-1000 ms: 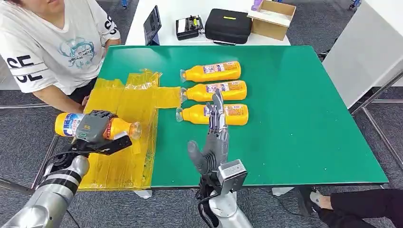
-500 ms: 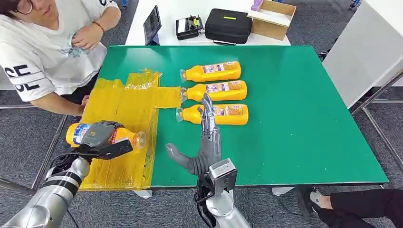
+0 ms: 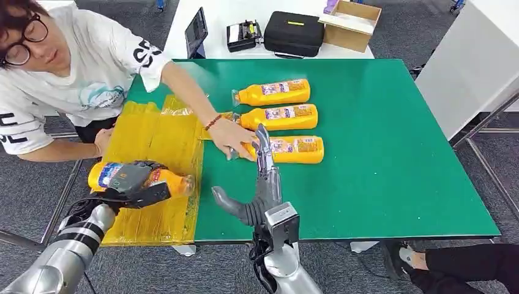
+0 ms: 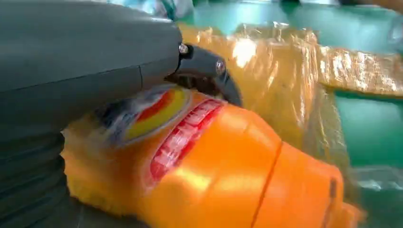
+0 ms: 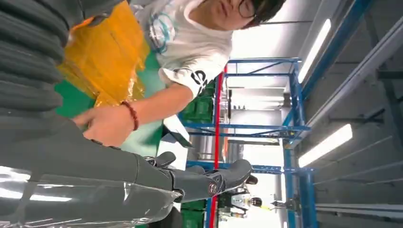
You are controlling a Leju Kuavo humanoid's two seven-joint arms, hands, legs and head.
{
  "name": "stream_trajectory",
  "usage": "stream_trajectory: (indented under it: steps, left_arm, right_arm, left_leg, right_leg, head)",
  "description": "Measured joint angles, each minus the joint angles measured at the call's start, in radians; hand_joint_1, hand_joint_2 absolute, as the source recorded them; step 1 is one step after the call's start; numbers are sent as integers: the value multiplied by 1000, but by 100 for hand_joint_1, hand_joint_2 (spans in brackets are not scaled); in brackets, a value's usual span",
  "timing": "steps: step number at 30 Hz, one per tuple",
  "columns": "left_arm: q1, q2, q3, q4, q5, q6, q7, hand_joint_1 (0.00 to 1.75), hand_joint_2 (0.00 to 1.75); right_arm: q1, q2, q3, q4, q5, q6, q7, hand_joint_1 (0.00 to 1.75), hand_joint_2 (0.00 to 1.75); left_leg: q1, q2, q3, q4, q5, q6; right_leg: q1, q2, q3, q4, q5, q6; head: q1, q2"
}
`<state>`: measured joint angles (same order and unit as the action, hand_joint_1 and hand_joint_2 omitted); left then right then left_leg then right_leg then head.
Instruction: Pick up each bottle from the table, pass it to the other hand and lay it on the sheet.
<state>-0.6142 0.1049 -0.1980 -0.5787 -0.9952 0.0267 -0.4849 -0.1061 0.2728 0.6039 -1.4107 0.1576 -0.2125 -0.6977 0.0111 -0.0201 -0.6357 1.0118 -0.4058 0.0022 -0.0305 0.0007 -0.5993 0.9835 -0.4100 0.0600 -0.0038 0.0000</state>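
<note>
So, L hand (image 3: 131, 177) gripping bottle (image 3: 174, 182) over sheet (image 3: 153, 131), not laid yet. R hand (image 3: 260, 184) empty, fingers spread, over table (image 3: 392, 153) front edge. 3 bottles left on table; person's hand (image 3: 231, 139) on nearest one (image 3: 294, 149). None laid on sheet.

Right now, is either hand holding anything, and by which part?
The left hand holds an orange bottle around its labelled middle, over the yellow sheet. The right hand is open, holding nothing.
</note>
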Motion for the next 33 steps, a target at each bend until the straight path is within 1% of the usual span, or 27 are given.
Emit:
stream_trajectory:
  steps: [4,5,10,12,13,19,22,25,27,30,33]
  left_arm:
    - [6,8,-1,0,65,-56,-34,0,0]
    - [10,9,-1,-5,95,-77,-45,0,175]
    - [33,21,-13,-39,191,-170,-75,0,175]
    - [39,23,-20,-50,201,-182,-79,0,175]
    - [40,26,-21,-53,204,-186,-79,0,0]
    - [51,40,-34,-67,267,-215,-89,0,0]
    - [71,29,-18,-80,363,-180,-71,0,0]
    - [99,-13,32,-102,489,-54,-45,0,0]
    - [114,-50,97,-121,578,31,-29,0,0]
    - [125,-92,163,-148,635,72,-18,0,0]
    - [133,-130,240,-176,730,119,-60,0,0]
  right_arm:
    - [-4,1,-2,20,10,-15,2,0,175]
    - [-5,2,-2,26,16,-22,2,0,175]
    - [-8,3,-5,47,18,-22,2,0,175]
    - [-9,4,-5,54,18,-22,2,0,175]
    - [-10,4,-6,57,18,-22,2,0,175]
    - [-14,5,-6,76,11,-14,5,0,175]
    - [-15,6,-6,84,13,-11,8,0,175]
    - [-17,6,-3,93,29,-11,25,0,175]
    - [-21,6,1,103,41,-5,42,0,175]
    - [-25,6,2,123,45,0,51,0,175]
    - [-33,8,2,158,63,0,65,0,175]
  left_leg:
    - [0,0,0,0,0,0]
    - [0,0,1,0,0,0]
    - [0,-1,2,0,0,0]
    - [0,-1,2,0,0,0]
    - [0,-1,2,0,0,0]
    - [0,-1,3,0,0,0]
    - [0,-1,4,0,0,0]
    - [0,-1,3,0,0,0]
    - [0,0,2,0,0,0]
    - [0,-1,1,0,0,0]
    - [0,-1,1,0,0,0]
  right_leg:
    - [0,0,1,0,0,0]
    - [0,0,1,0,0,0]
    - [0,-1,3,0,0,0]
    - [0,0,3,0,0,0]
    - [0,0,3,0,0,0]
    - [0,0,4,0,0,0]
    - [0,0,3,0,0,0]
    - [0,0,3,0,0,0]
    - [0,0,1,-1,0,0]
    - [0,0,2,0,0,0]
    - [0,0,1,0,0,0]
  head:
    - [0,0]
    - [0,0]
    - [0,0]
    - [0,0]
    - [0,0]
    - [0,0]
    - [0,0]
    - [0,0]
    - [0,0]
    - [0,0]
    - [0,0]
